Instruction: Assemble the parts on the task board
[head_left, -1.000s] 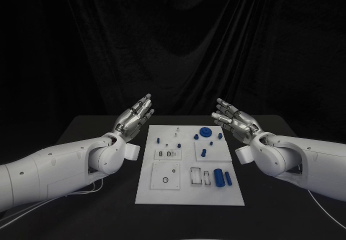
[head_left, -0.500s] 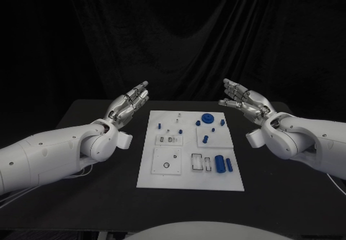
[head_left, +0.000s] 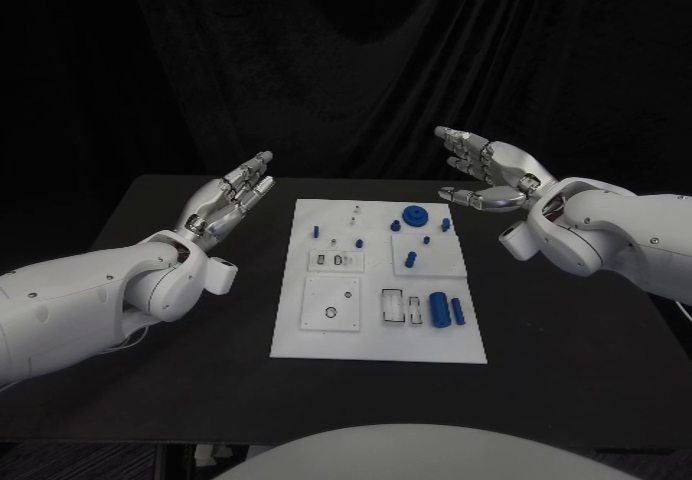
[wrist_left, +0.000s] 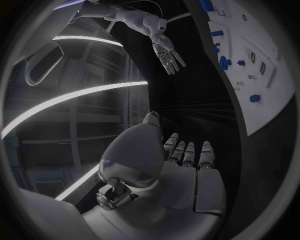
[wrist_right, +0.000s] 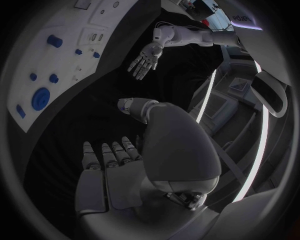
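Note:
The white task board (head_left: 378, 340) lies in the middle of the black table, with small blue parts on it: a round gear-like piece (head_left: 415, 214) at the far end, small pegs (head_left: 410, 259) in the middle and blue cylinders (head_left: 438, 311) near the front right. My left hand (head_left: 231, 201) hovers left of the board's far end, open, holding nothing. Right of the board's far corner my right hand (head_left: 488, 172) is raised, fingers spread and empty. The left wrist view shows the board (wrist_left: 265, 105) and the right hand (wrist_left: 168, 52); the right wrist view shows the board (wrist_right: 44, 65) and the left hand (wrist_right: 143, 62).
White recessed plates (head_left: 332, 303) and slots (head_left: 394, 304) sit on the board's near half. Bare black table (head_left: 173, 390) surrounds the board on both sides and in front. A black curtain hangs behind the table.
The left hand has moved outward from the board, and the right one has turned. The whole head picture has shifted, so the camera moved too. The parts lie as before.

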